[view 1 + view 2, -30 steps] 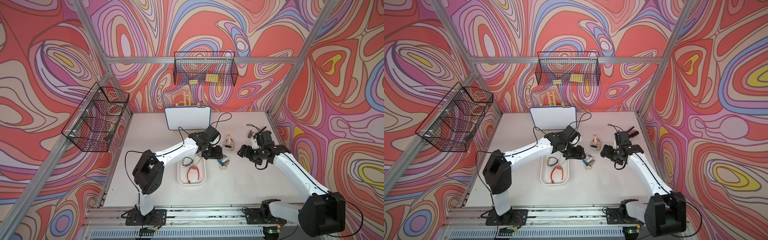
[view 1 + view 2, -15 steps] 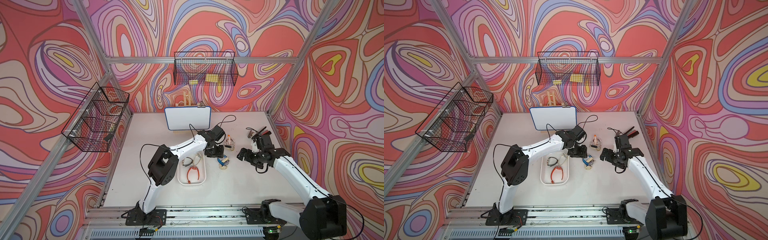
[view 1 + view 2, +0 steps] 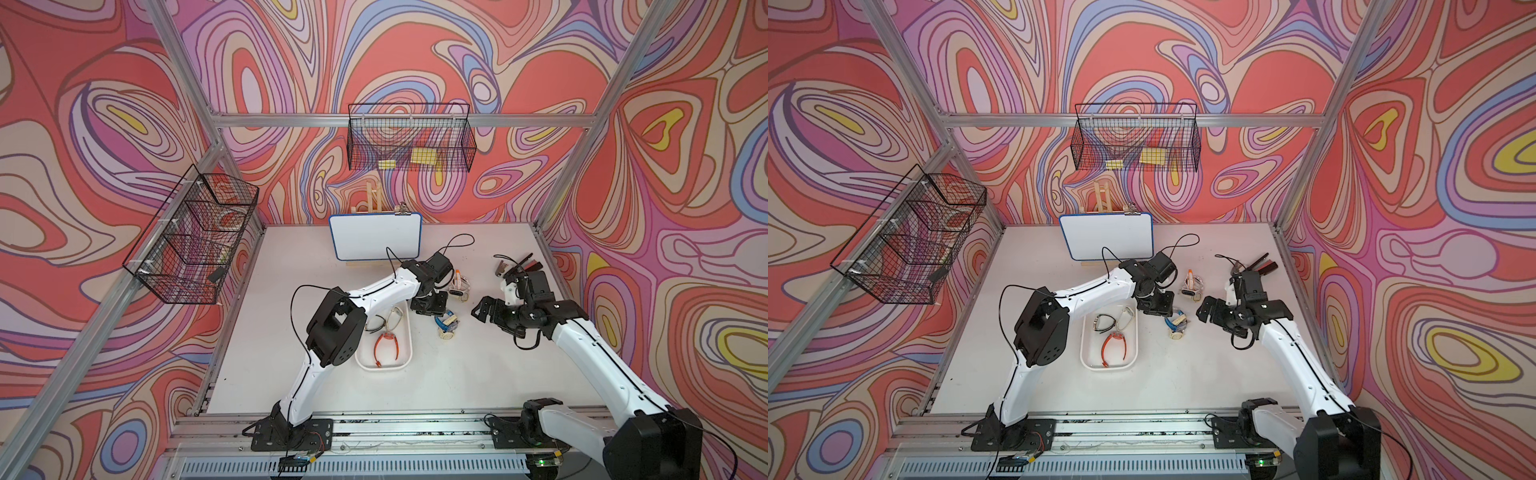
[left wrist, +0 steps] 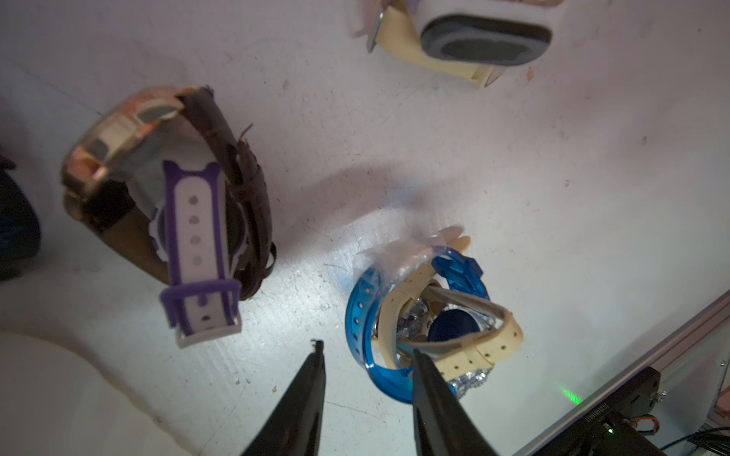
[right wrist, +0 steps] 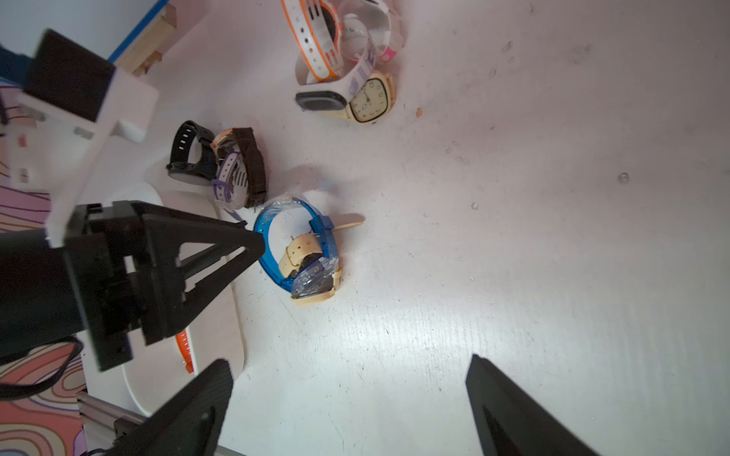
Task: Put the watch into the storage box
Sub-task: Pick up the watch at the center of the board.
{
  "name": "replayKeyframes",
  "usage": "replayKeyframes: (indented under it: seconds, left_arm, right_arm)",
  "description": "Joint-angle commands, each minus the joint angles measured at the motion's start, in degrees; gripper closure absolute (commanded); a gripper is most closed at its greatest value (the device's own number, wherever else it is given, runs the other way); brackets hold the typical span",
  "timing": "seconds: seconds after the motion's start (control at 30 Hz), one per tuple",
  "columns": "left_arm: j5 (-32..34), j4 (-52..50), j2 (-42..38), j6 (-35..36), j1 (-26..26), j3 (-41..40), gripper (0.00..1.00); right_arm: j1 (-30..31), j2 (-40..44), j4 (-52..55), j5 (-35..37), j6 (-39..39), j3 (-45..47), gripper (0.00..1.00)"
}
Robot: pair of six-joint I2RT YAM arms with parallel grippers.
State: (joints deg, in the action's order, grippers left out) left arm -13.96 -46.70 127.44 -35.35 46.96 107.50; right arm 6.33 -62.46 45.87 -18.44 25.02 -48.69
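1. Storage box [image 3: 384, 367]: nearest the rail, with watches inside.
2. Blue watch [image 4: 355, 316]: on the table just beyond the box's far corner. It stands on edge as a closed loop, tangled with a beige watch [image 4: 497, 335].
3. Left gripper [image 4: 367, 349]: the nearer arm. Jaws part-open, straddling the loop's near arc, with the band running across the gap; likely the pick.
4. Right gripper [image 5: 349, 359]: spread wide, empty, well apart.
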Motion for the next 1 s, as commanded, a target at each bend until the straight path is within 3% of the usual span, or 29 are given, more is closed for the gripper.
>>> replayKeyframes:
  seconds: [0.0,0.2,0.5,0.97]
  left_arm:
    - [1.24,-2.34,2.32,1.40,0.11,2.22,0.60]
    - [0.96,-2.26,3.67,1.41,0.06,3.68,0.66]
    - [-0.26,-2.06,3.78,1.72,0.10,3.66,0.89]
    - [-2.08,-1.97,-0.83,1.74,0.56,3.72,0.99]
  right_arm:
    - [-0.20,1.98,0.37,-3.98,-1.58,0.43,0.02]
    - [-0.13,2.69,0.27,-5.86,-1.99,0.61,0.02]
    - [0.17,3.69,1.04,-7.93,-2.63,0.09,0.02]
    - [0.35,4.79,2.68,-6.84,-2.80,-1.13,0.02]
